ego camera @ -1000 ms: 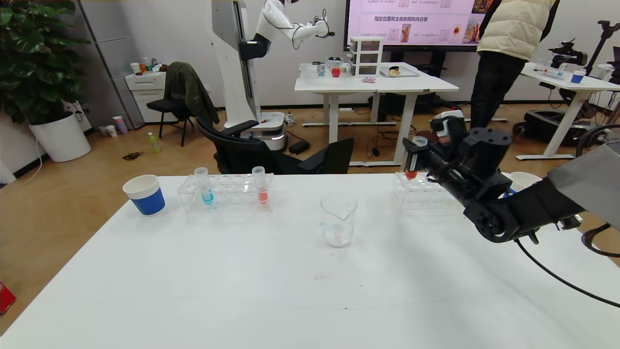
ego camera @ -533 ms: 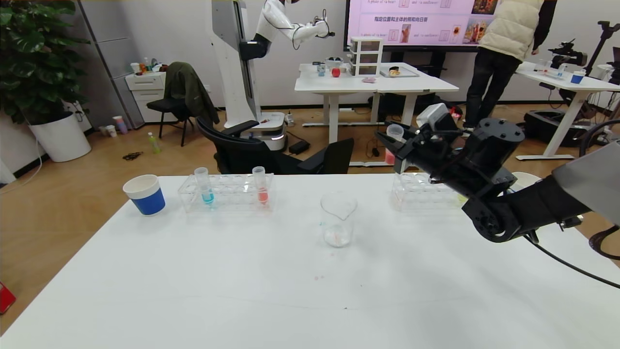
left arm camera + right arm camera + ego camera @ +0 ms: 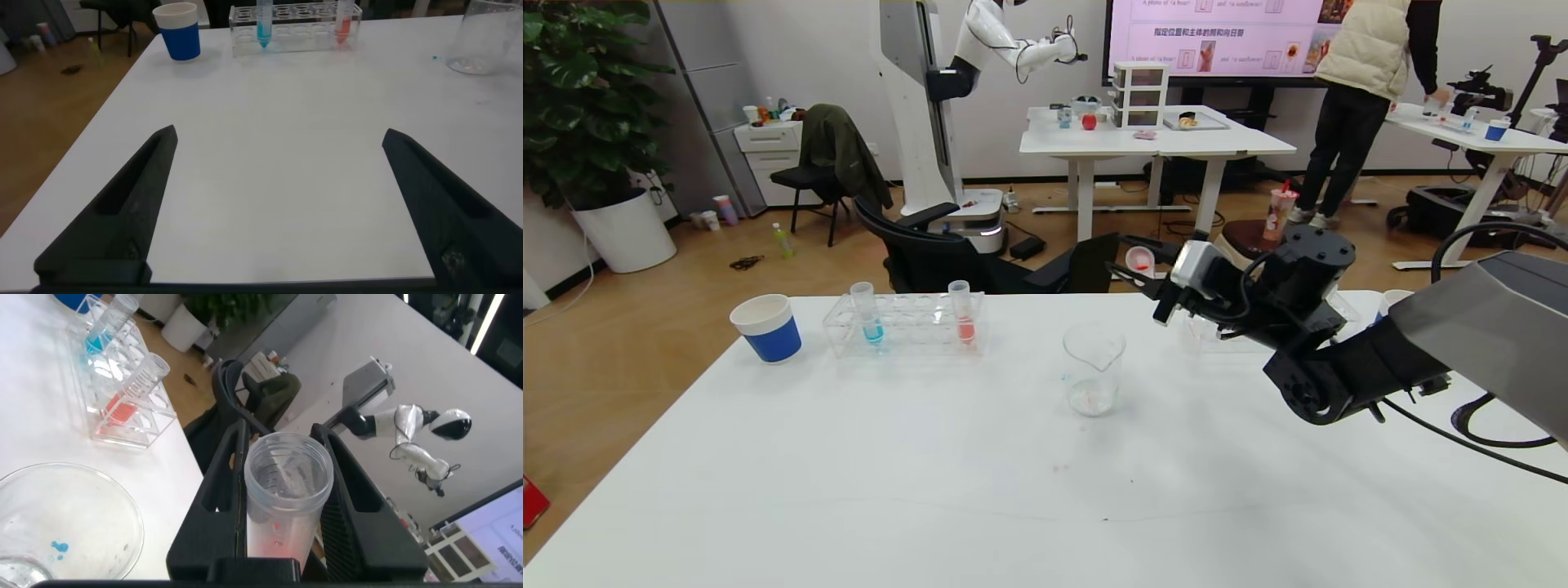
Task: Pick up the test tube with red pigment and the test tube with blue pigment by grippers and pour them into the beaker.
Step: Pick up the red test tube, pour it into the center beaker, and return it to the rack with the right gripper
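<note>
My right gripper [image 3: 1137, 268] is shut on the test tube with red pigment [image 3: 1141, 260]. It holds the tube tipped over in the air, above and a little right of the beaker [image 3: 1093, 367]. In the right wrist view the tube [image 3: 282, 498] sits between the two fingers, open mouth toward the camera, with the beaker [image 3: 65, 514] below. The test tube with blue pigment [image 3: 872, 314] stands in the left rack [image 3: 903, 325] beside a salmon-orange tube [image 3: 964, 314]. My left gripper [image 3: 279, 135] is open and empty over bare table, out of the head view.
A blue-banded paper cup [image 3: 766, 327] stands left of the rack. A second clear rack [image 3: 1201, 328] and another paper cup [image 3: 1392, 302] sit behind my right arm. Black chairs stand beyond the table's far edge.
My right gripper has carried the red tube up from the right rack and leftward toward the beaker, tipping it from upright to nearly level. The left rack and beaker have not moved.
</note>
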Controlling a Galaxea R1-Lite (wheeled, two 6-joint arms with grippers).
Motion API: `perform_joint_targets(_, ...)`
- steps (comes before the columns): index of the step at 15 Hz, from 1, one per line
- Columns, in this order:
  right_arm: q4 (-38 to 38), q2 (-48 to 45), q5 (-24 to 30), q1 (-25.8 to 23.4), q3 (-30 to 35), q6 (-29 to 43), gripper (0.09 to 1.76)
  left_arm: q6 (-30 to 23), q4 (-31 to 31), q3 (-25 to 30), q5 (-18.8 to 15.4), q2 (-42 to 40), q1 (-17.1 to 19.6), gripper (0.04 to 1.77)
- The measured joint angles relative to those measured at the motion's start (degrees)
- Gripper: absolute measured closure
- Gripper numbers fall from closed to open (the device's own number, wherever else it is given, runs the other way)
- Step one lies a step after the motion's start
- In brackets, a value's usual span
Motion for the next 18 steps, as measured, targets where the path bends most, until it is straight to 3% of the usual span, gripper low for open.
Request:
perform_joint_targets(8, 4.22, 2.29, 6.57, 0.24, -2.21, -15.92, 1.33, -0.06, 0.0, 0.0, 0.0, 0.0, 0.0, 0.06)
perform_joint_targets(13, 11.45, 3.66, 10.75, 0.05, -9.3, -27.54, 1.33, -0.06, 0.0, 0.0, 0.0, 0.0, 0.0, 0.06)
perform_joint_targets(18, 11.8, 6.67, 13.76, 0.02, -14.73, -31.72, 1.33, -0.06, 0.0, 0.0, 0.0, 0.0, 0.0, 0.06)
